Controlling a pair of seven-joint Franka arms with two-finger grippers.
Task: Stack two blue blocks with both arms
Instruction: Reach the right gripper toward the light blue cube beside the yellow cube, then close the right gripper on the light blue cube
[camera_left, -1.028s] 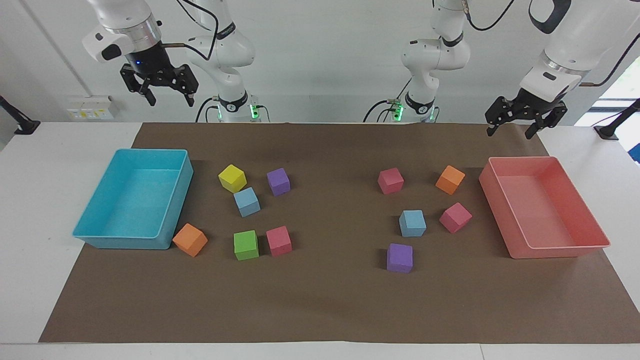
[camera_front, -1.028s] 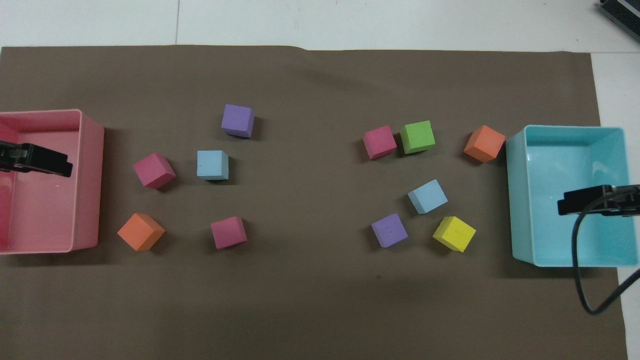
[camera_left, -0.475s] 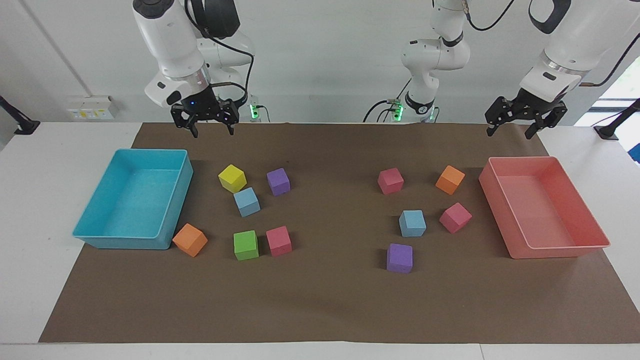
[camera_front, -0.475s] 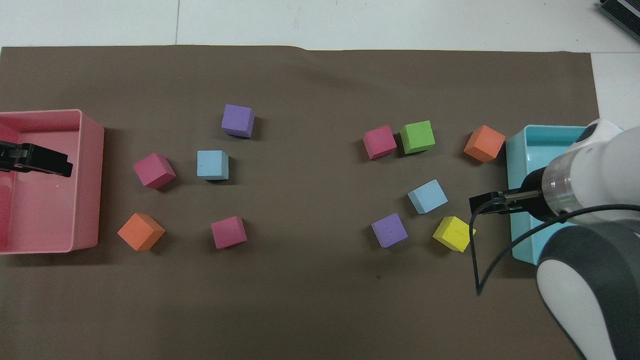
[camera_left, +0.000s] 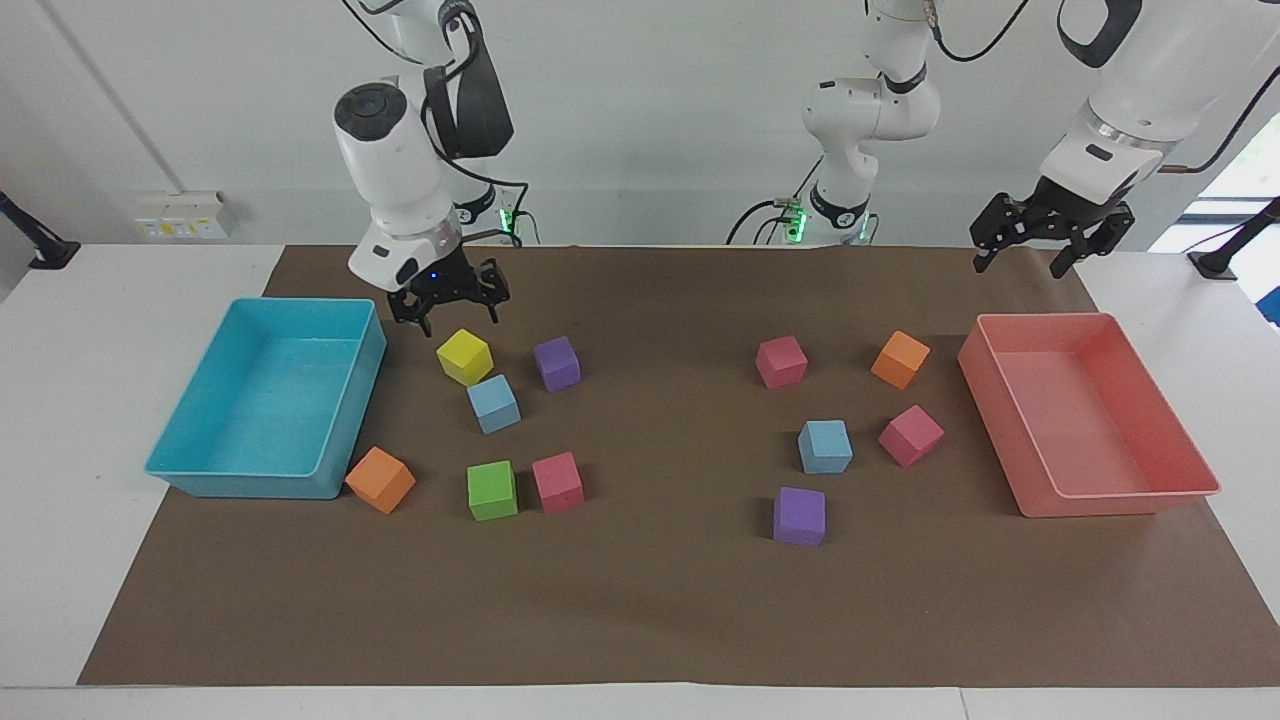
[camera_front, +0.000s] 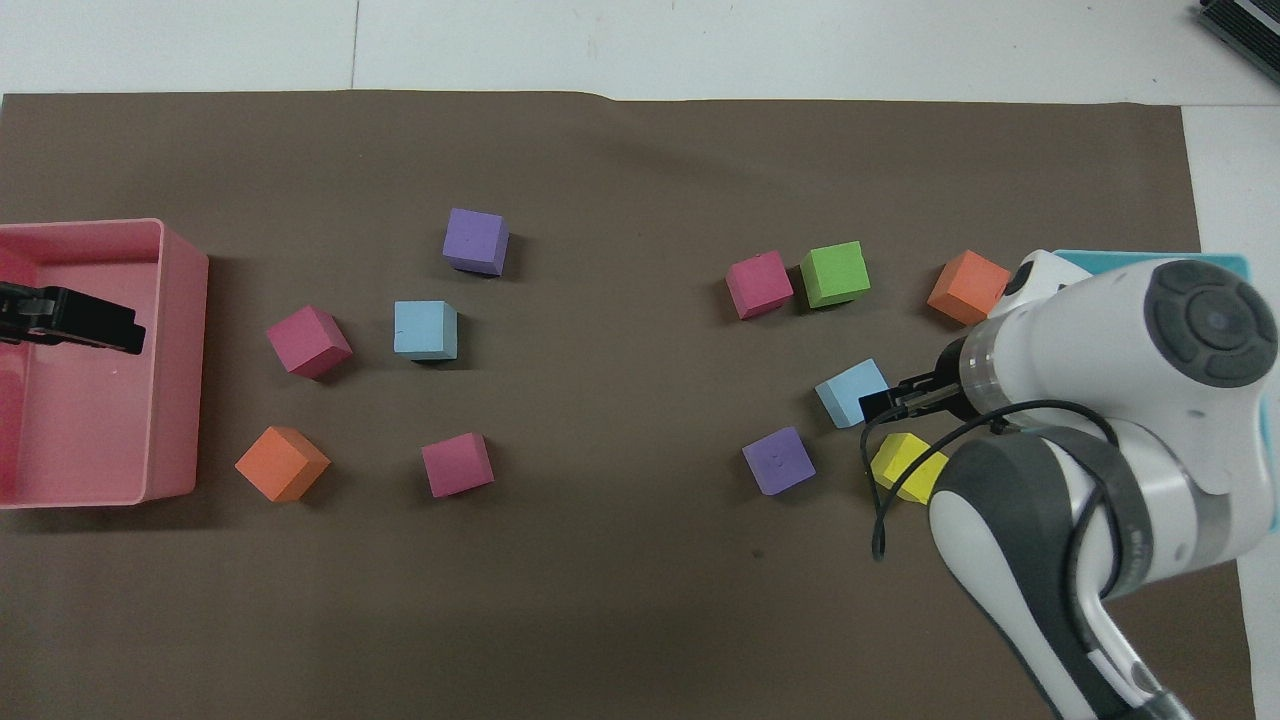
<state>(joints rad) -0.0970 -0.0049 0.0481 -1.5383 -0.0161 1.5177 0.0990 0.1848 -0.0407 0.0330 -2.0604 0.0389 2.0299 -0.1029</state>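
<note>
Nothing is stacked yet: our two blue blocks (camera_left: 494, 403) (camera_left: 825, 446) sit well apart on the table. Our right gripper (camera_left: 449, 306), jaws released and empty, hangs high above the blue block beside the yellow cube (camera_left: 465, 356). Our left gripper (camera_left: 1030, 245), released too, waits above the pink tray (camera_left: 1090, 503).

White table (camera_left: 60, 420) carries brown paper mat (camera_left: 660, 610) across most of top. On mat: turquoise plastic tray (camera_left: 172, 462) at right arm's end, pink plastic tray (camera_left: 1120, 505) at left arm's end. Between trays, eleven foam cubes in two loose clusters, well apart: two sky-blue (camera_left: 494, 403) (camera_left: 825, 446), two purple, two orange, three pink, one yellow, one green.
</note>
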